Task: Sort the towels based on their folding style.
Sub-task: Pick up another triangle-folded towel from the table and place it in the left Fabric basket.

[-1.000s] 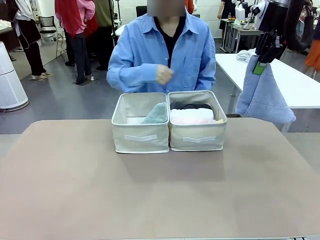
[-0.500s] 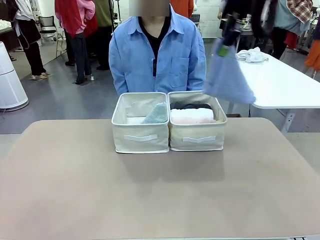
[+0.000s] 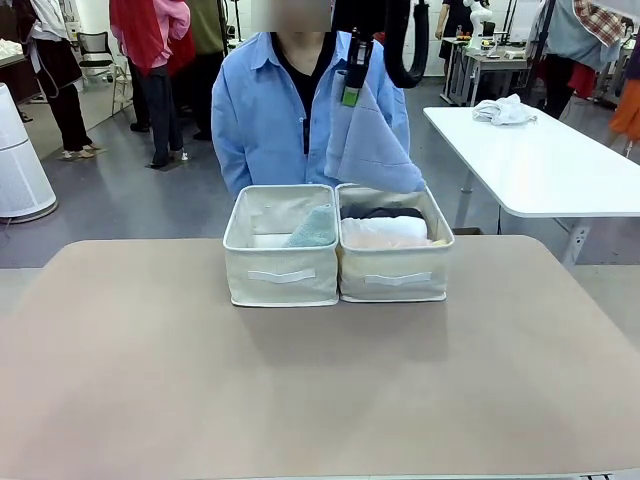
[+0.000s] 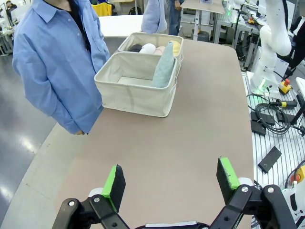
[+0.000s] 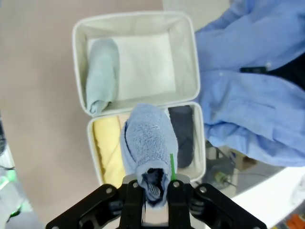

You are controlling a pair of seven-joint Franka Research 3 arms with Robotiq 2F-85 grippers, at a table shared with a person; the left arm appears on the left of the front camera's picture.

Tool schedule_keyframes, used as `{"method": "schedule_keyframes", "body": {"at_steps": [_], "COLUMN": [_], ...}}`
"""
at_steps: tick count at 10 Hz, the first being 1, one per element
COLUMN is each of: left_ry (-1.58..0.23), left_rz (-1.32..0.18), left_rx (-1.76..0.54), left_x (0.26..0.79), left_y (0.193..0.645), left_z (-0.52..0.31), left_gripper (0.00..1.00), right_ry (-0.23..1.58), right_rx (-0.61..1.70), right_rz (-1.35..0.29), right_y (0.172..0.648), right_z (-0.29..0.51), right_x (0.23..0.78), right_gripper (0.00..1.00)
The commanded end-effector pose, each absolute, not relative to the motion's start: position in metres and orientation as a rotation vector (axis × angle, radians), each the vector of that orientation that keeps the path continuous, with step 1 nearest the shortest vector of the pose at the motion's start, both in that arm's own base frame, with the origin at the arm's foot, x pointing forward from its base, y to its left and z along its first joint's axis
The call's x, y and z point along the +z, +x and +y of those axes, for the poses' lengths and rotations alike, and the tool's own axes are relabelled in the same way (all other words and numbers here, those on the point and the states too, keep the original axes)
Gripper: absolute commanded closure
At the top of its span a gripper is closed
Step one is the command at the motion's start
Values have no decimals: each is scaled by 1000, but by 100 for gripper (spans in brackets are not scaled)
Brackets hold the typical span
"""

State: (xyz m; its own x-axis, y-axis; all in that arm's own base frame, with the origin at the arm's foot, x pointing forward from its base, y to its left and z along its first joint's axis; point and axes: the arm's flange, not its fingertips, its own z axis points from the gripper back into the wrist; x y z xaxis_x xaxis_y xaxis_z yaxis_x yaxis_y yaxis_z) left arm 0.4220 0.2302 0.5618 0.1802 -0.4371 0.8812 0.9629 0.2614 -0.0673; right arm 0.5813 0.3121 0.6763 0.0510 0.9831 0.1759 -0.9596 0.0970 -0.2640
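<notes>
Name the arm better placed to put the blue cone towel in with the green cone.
Right. The right fingers pinch the blue cone towel above the bins, close to the green cone; the left fingers stand open, empty, farther back.

The lavender-blue towel (image 5: 147, 143) is rough, fluffy terry cloth, and the pale green towel (image 5: 98, 71) has the same looped pile. The left bin (image 3: 281, 275) and the right bin (image 3: 395, 278) are cream woven fabric, matt. The table (image 3: 300, 390) top looks smooth and matt. The person's shirt (image 3: 265, 110) is thin, smooth cloth.
</notes>
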Motion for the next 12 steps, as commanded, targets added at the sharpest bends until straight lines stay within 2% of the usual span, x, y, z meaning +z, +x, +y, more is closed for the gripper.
{"method": "schedule_keyframes", "body": {"at_steps": [1,2,3,6,10,12], "left_ry": [-757,-757,-757,-757,-757,-757], "left_rz": [-890,-890,-890,-890,-890,-890], "left_rx": [-1131,-1131,-1131,-1131,-1131,-1131], "left_x": [564,564,564,564,564,564], "left_y": [420,420,420,420,420,420], "left_z": [230,230,230,230,230,230], "left_gripper": [0,0,0,0,0,0], "right_ry": [-89,-105,-79,-78,-105,-73], "right_rx": [1471,1493,1485,1486,1549,1580], "right_rz": [-357,-347,-350,-350,-564,-562], "right_y": [597,589,584,584,577,584], "right_z": [321,307,317,314,362,387], "right_x": [710,712,680,686,670,661], "right_gripper": [84,84,84,84,84,84]}}
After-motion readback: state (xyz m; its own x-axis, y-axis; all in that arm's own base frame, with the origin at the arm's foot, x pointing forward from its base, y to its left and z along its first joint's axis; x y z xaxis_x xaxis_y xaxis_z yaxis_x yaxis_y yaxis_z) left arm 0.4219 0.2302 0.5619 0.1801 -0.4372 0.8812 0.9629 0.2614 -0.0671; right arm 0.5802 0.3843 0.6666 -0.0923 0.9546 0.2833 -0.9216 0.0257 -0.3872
